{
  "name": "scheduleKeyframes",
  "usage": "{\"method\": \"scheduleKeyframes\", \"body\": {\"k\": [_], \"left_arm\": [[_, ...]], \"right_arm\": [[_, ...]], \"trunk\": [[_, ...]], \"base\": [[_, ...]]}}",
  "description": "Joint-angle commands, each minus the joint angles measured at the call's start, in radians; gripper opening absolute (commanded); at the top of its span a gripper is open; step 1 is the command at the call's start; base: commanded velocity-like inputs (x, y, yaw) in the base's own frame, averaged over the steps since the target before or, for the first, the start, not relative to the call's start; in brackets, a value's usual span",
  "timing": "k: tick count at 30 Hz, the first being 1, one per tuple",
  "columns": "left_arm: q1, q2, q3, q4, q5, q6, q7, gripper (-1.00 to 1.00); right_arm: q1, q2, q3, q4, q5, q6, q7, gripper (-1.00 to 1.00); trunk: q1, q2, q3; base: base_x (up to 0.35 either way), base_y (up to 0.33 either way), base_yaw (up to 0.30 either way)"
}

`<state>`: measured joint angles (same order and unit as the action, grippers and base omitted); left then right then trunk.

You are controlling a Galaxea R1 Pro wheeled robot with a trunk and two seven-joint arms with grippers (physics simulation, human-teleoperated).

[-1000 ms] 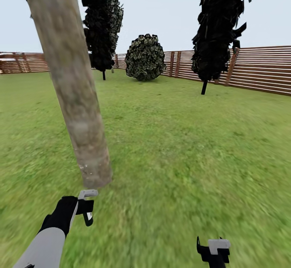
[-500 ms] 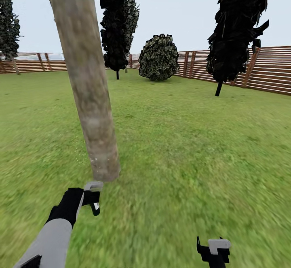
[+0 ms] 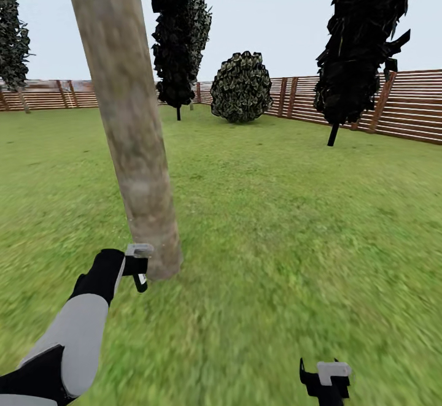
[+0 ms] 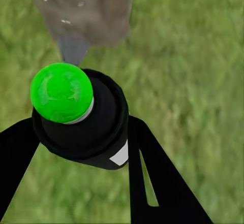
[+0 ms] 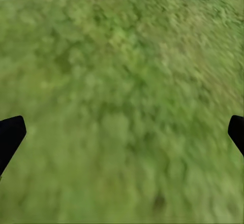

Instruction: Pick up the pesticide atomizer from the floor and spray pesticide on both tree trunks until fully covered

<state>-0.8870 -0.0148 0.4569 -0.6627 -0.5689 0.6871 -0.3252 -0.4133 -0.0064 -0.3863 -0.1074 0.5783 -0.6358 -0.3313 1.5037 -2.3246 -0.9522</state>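
Note:
One tree's thick beige-brown trunk leans up from the grass at left of centre. My left gripper is right beside its base, shut on the pesticide atomizer. In the left wrist view the atomizer is a black body with a round green top, held between the black fingers, and it points at the trunk's foot, which carries a few pale specks. My right gripper hangs low at the bottom right over bare grass, open, with its fingertips wide apart.
Dark thin-stemmed conifers and a round bush stand at the back. A slatted wooden fence runs along the far and right sides. Open lawn stretches to the right of the trunk.
The view swung left at first. My left arm has since risen and reached forward, bringing the atomizer up against the trunk's base. The right gripper has stayed put.

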Motion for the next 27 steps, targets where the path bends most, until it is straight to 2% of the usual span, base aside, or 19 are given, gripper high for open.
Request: {"method": "scheduleKeyframes", "body": {"k": [1, 9, 11, 12, 13, 14, 16, 19, 20, 22, 24, 26, 27], "left_arm": [[-0.001, -0.002, 0.005, -0.002, -0.011, 0.003, -0.009, -1.00], [-0.004, 0.015, 0.001, -0.003, -0.016, 0.003, -0.008, -1.00], [0.003, 0.068, -0.001, -0.003, -0.014, 0.000, -0.009, -1.00], [0.005, 0.087, -0.002, -0.001, -0.013, -0.004, -0.010, -1.00], [0.007, 0.094, -0.003, 0.004, -0.013, -0.008, -0.011, -1.00], [0.011, 0.095, -0.002, 0.008, -0.012, -0.010, -0.012, -1.00], [0.045, 0.055, -0.026, 0.010, -0.011, -0.012, -0.015, -1.00], [0.051, 0.023, -0.073, 0.000, -0.009, -0.007, -0.015, -1.00], [0.046, 0.019, -0.086, -0.008, -0.006, -0.001, -0.016, -1.00], [0.041, 0.024, -0.088, -0.035, -0.004, 0.003, -0.034, -1.00], [0.035, 0.040, -0.081, -0.078, -0.006, 0.006, -0.074, -1.00], [0.030, 0.094, -0.069, -0.136, -0.004, 0.050, -0.131, -1.00], [0.027, 0.110, -0.067, -0.156, -0.004, 0.073, -0.147, -1.00]], "right_arm": [[-0.001, 0.000, -0.005, 0.002, 0.011, -0.002, -0.006, 1.00], [-0.001, 0.001, -0.005, 0.002, 0.011, -0.002, -0.005, 1.00], [-0.001, 0.001, -0.005, 0.002, 0.011, -0.001, -0.005, 1.00], [-0.001, 0.000, -0.005, 0.002, 0.011, -0.001, -0.005, 1.00], [-0.001, 0.000, -0.005, 0.002, 0.011, -0.001, -0.005, 1.00], [-0.001, 0.001, -0.005, 0.002, 0.011, -0.001, -0.005, 1.00], [-0.001, 0.001, -0.005, 0.002, 0.011, -0.001, -0.005, 1.00], [-0.001, 0.001, -0.005, 0.002, 0.011, -0.001, -0.005, 1.00], [-0.001, 0.001, -0.005, 0.002, 0.011, -0.001, -0.005, 1.00], [-0.001, 0.001, -0.005, 0.002, 0.011, -0.001, -0.005, 1.00], [-0.001, 0.001, -0.005, 0.002, 0.011, -0.001, -0.005, 1.00], [-0.001, 0.001, -0.005, 0.002, 0.011, -0.001, -0.005, 1.00], [-0.001, 0.001, -0.005, 0.002, 0.011, -0.001, -0.005, 1.00]], "trunk": [[0.000, 0.000, -0.001], [0.000, 0.000, -0.001], [0.000, 0.000, -0.001], [0.000, 0.000, -0.001], [0.000, 0.000, -0.001], [0.000, 0.000, -0.001], [0.000, 0.000, -0.001], [0.000, 0.000, -0.001], [0.000, 0.000, -0.001], [0.000, 0.000, -0.001], [0.000, 0.000, -0.001], [0.000, 0.000, -0.001], [0.000, 0.000, -0.001]], "base": [[0.337, 0.000, 0.000], [0.279, 0.000, 0.000], [0.028, 0.000, 0.000], [0.010, 0.000, 0.000], [0.005, 0.000, 0.000], [0.003, 0.000, 0.000], [0.000, 0.000, 0.000], [0.000, 0.000, 0.000], [0.000, 0.000, 0.000], [0.000, 0.000, 0.000], [0.000, 0.000, 0.000], [0.000, 0.000, 0.000], [0.000, 0.000, 0.000]]}}
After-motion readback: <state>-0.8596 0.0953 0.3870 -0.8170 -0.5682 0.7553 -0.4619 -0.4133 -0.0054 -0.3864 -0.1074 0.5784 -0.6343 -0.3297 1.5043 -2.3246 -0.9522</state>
